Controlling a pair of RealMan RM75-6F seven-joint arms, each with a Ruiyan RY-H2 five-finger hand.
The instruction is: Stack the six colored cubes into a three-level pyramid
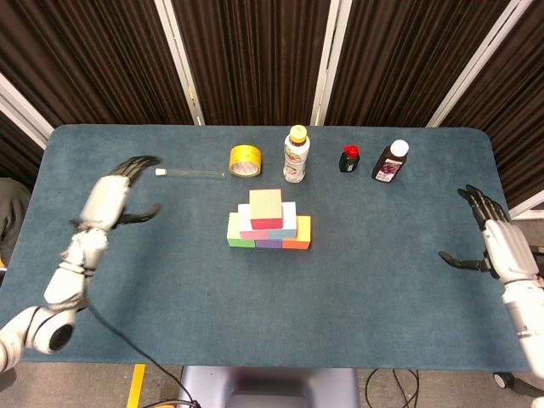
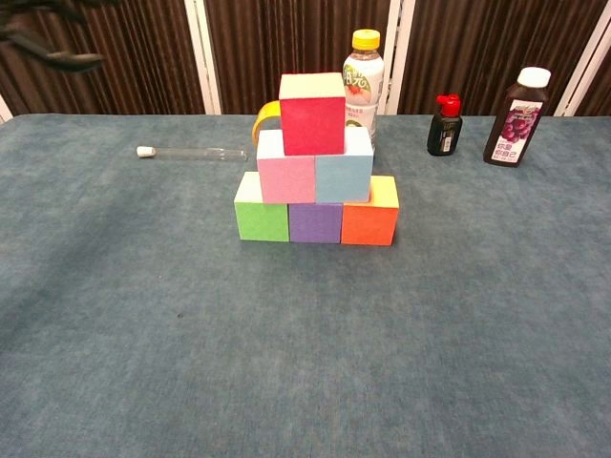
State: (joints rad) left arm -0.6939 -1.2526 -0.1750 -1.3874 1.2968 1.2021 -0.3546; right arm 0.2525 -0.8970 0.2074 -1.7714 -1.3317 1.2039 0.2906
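Both hands hover empty, fingers spread — left hand (image 1: 109,199) and right hand (image 1: 501,242) — well apart from the pyramid (image 1: 269,221).

A blue table (image 1: 382,280) holds some extra stuff along the back. There's a yellow tape roll (image 1: 245,159) w/ a clear tube (image 1: 191,173) lying flat to its left. A yellow-cap drink bottle (image 1: 295,155) stands near the tape. Further right are a small red-cap bottle (image 1: 349,158) & a dark juice bottle (image 1: 391,161), close together. Dark curtains (image 1: 255,59) hang behind.
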